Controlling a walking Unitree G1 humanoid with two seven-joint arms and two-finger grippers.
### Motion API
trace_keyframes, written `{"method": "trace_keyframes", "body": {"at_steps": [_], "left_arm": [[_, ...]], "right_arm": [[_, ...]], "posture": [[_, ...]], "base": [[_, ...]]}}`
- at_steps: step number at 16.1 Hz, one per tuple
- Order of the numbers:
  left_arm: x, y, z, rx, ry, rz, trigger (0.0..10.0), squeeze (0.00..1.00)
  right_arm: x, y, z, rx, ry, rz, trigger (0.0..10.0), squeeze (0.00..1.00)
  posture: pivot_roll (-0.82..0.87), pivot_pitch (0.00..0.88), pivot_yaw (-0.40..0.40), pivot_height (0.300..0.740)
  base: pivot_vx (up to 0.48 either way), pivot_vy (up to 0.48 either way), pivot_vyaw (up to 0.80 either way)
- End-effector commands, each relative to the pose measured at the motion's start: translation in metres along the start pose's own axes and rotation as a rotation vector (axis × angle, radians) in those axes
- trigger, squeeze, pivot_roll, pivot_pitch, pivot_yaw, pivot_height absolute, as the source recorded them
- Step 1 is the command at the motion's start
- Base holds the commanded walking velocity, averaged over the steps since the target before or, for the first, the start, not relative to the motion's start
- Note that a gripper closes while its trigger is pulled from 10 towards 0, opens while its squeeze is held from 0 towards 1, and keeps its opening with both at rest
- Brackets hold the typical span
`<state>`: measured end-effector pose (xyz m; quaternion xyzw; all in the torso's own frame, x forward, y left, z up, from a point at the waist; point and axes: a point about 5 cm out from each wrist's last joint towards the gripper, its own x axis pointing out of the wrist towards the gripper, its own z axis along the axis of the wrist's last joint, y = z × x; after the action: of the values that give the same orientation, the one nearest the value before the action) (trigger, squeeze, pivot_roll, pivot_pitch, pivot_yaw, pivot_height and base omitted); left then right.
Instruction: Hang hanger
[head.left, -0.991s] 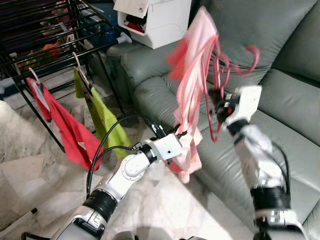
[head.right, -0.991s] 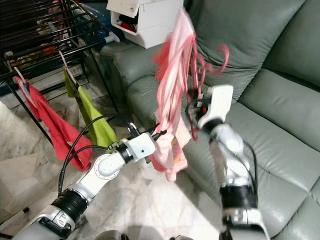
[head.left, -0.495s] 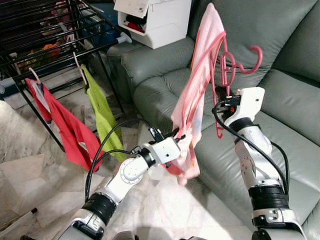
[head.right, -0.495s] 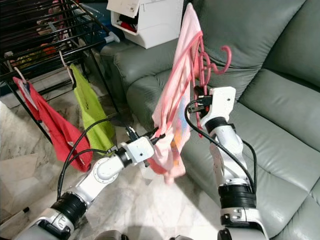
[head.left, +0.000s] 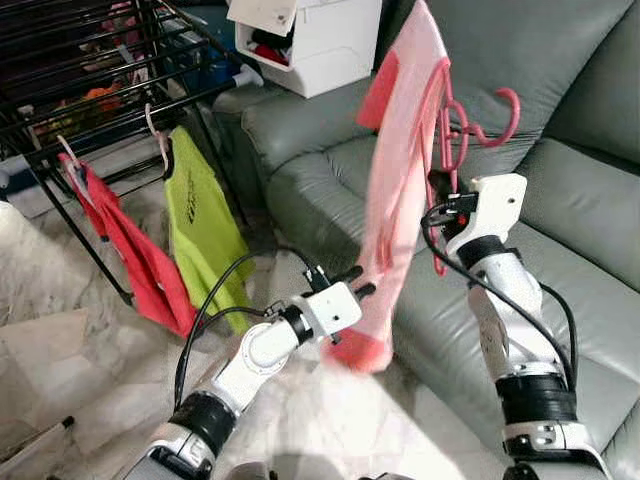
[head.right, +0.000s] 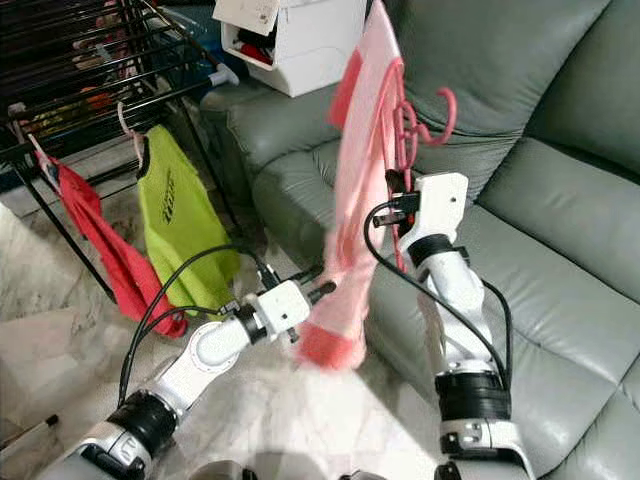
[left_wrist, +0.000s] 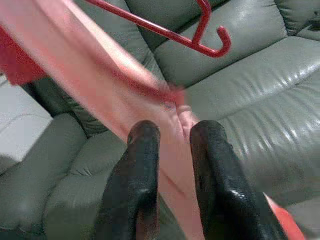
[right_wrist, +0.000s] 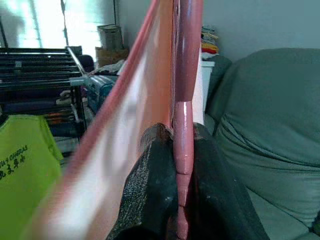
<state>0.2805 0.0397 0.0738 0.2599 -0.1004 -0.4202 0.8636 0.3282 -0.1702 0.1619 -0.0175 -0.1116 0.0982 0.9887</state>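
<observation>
My right gripper (head.left: 441, 206) is held up over the sofa, shut on the red plastic hanger (head.left: 448, 120); the right wrist view shows its bar clamped between the fingers (right_wrist: 159, 165). A pink garment (head.left: 398, 180) drapes from the hanger and hangs down, its lower end blurred. Beside that lower part is my left gripper (head.left: 352, 283), open. In the left wrist view the cloth (left_wrist: 100, 85) runs just beyond the two parted fingers (left_wrist: 142, 165). The hanger's hook (head.left: 497, 112) points toward the sofa back.
A black drying rack (head.left: 95, 85) stands at the left, with a lime green shirt (head.left: 203, 228) and a red garment (head.left: 140, 262) on hangers. A white box (head.left: 312, 38) sits on the grey sofa's arm (head.left: 290, 110). Marble floor lies below.
My left gripper has let go of the pink garment's hem and dropped slightly. The garment now hangs straighter, still swinging. The green shirt has turned face-on.
</observation>
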Motion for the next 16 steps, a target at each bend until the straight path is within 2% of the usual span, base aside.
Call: {"method": "trace_keyframes", "body": {"at_steps": [1,4,6,8,11,12,13,16], "left_arm": [[-0.003,-0.003,-0.004,-0.016,0.017,-0.023,10.0,1.0],[-0.008,-0.003,-0.009,-0.015,0.039,-0.03,10.0,1.0],[-0.015,0.002,-0.015,-0.005,0.067,-0.005,10.0,1.0],[-0.024,0.022,-0.022,0.013,0.103,0.102,10.0,1.0],[-0.027,0.05,-0.022,0.022,0.106,0.234,10.0,1.0],[-0.026,0.062,-0.018,-0.005,0.089,0.305,10.0,1.0],[-0.023,0.079,-0.011,-0.052,0.052,0.406,10.0,1.0],[-0.017,0.093,0.0,-0.112,-0.002,0.477,10.0,1.0]], "right_arm": [[0.0,0.004,0.008,-0.011,-0.047,0.017,10.0,0.0],[-0.002,0.008,0.005,-0.03,-0.04,0.036,10.0,0.0],[-0.007,0.011,0.002,-0.059,-0.029,0.07,10.0,0.0],[-0.019,0.012,-0.005,-0.118,-0.005,0.124,10.0,0.0],[-0.035,0.006,-0.012,-0.138,0.025,0.139,10.0,0.0],[-0.04,0.007,-0.014,-0.14,0.033,0.16,10.0,0.0],[-0.047,0.013,-0.015,-0.106,0.04,0.217,10.0,0.0],[-0.056,0.031,-0.02,-0.051,0.093,0.375,10.0,0.0]], "posture": [[-0.09,0.0,0.032,0.74],[-0.09,0.0,0.032,0.74],[-0.08,0.0,0.034,0.74],[-0.08,0.0,0.037,0.74],[-0.08,0.0,0.039,0.74],[-0.08,0.0,0.04,0.74],[-0.09,0.0,0.044,0.74],[-0.09,0.0,0.046,0.74]], "base": [[0.0,0.0,0.0],[0.0,0.0,0.0],[0.0,0.0,0.0],[0.0,0.0,0.0],[0.0,0.0,0.0],[0.0,0.0,0.0],[0.0,0.0,0.0],[0.0,0.0,0.0]]}}
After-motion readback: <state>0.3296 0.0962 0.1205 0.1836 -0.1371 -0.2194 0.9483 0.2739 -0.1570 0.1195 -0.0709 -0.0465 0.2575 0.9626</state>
